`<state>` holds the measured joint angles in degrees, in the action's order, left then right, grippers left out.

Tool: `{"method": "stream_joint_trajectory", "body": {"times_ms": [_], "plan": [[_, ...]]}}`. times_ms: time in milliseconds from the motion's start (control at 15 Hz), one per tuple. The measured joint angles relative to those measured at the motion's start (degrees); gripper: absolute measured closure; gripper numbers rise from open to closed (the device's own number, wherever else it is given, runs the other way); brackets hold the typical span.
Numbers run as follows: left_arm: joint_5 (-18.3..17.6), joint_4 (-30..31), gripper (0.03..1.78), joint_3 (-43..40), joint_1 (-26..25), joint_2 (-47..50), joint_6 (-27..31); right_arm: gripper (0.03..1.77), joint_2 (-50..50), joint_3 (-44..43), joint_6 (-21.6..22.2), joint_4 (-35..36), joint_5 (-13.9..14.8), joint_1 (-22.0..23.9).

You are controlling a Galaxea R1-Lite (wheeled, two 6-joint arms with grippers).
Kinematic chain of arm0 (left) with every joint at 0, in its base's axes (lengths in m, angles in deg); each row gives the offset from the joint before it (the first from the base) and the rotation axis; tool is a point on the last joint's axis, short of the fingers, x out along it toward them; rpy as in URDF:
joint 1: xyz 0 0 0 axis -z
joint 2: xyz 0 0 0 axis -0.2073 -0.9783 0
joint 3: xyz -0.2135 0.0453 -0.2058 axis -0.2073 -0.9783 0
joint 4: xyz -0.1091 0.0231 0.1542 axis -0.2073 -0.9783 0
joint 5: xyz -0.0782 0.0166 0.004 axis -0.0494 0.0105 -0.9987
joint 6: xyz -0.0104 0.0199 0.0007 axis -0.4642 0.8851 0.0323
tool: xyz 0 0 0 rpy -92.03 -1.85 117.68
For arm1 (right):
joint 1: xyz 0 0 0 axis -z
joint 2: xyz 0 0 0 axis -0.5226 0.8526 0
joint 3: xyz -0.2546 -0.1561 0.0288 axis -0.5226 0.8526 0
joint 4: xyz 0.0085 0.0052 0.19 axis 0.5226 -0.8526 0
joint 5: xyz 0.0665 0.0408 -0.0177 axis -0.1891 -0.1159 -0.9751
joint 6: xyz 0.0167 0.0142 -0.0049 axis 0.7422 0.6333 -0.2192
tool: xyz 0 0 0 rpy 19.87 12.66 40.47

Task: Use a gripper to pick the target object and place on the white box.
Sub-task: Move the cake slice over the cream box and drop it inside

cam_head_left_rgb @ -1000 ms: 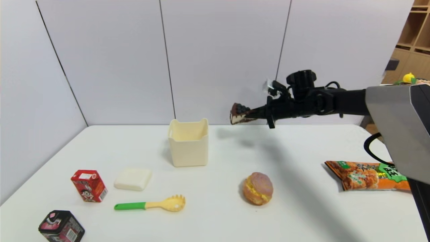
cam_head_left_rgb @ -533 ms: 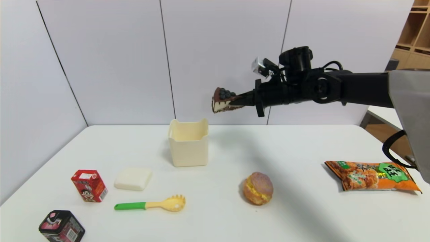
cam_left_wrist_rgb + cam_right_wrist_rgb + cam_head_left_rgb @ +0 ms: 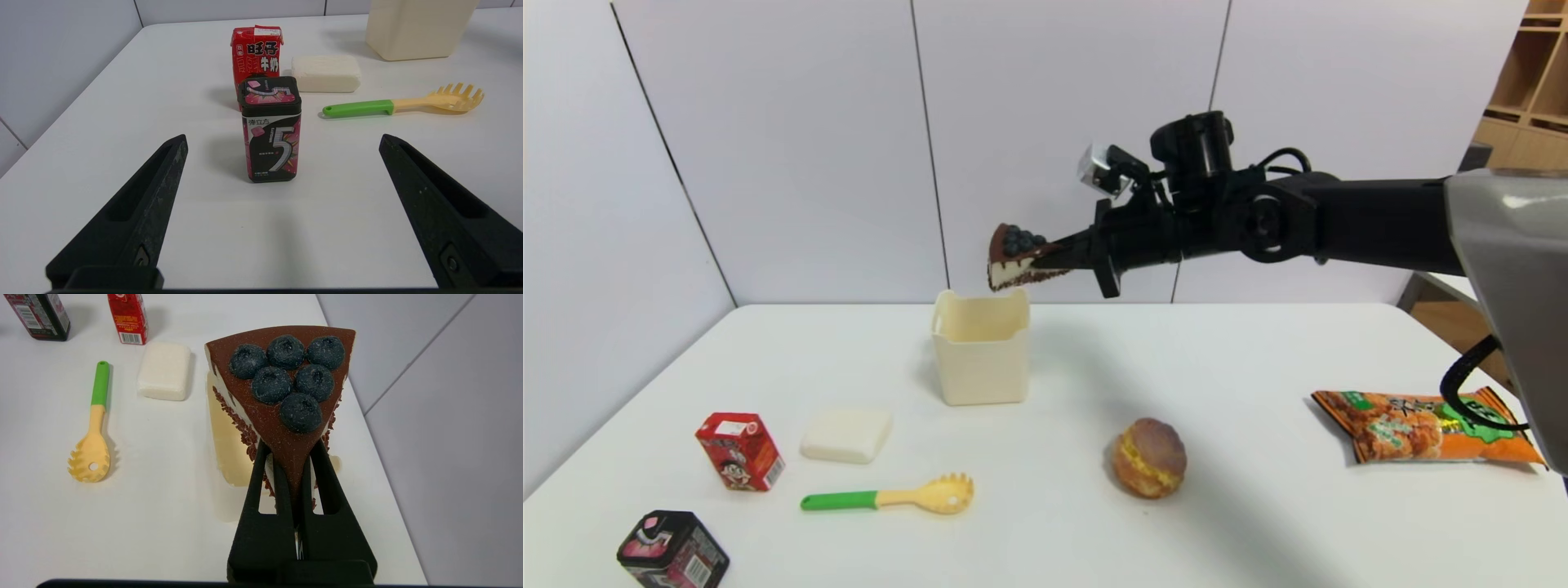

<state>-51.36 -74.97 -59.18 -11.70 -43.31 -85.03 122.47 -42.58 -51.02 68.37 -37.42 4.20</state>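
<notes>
In the centre of the head view, our right gripper (image 3: 1054,255) is clamped on the narrow tip of the cake slice (image 3: 1013,257), carrying it in the air just above the right rim of the white box (image 3: 980,359), which stands on the table (image 3: 1241,367) at middle frame. From the right wrist camera we see the slice (image 3: 286,388) over the box (image 3: 229,449). Our left gripper (image 3: 282,143) hangs with fingers spread wide, holding nothing, near a black gum tin (image 3: 270,130).
</notes>
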Motion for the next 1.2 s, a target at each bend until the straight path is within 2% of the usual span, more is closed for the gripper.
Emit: {"method": "stream_joint_trajectory", "body": {"times_ms": [533,667,733,1200], "plan": [[0.0,0.0,0.12,0.0,0.0,0.0,0.0,1.71,5.1,-0.3,-0.1,7.2,0.5,-3.9],[0.0,0.0,0.12,0.0,0.0,0.0,0.0,1.71,6.4,-0.4,-0.2,8.8,2.2,-4.5],[0.0,0.0,0.12,0.0,0.0,0.0,0.0,1.71,7.0,-0.4,-0.3,9.3,3.0,-4.8],[0.0,0.0,0.12,0.0,0.0,0.0,0.0,1.71,9.7,-1.0,-0.8,11.0,3.1,-5.2]]}}
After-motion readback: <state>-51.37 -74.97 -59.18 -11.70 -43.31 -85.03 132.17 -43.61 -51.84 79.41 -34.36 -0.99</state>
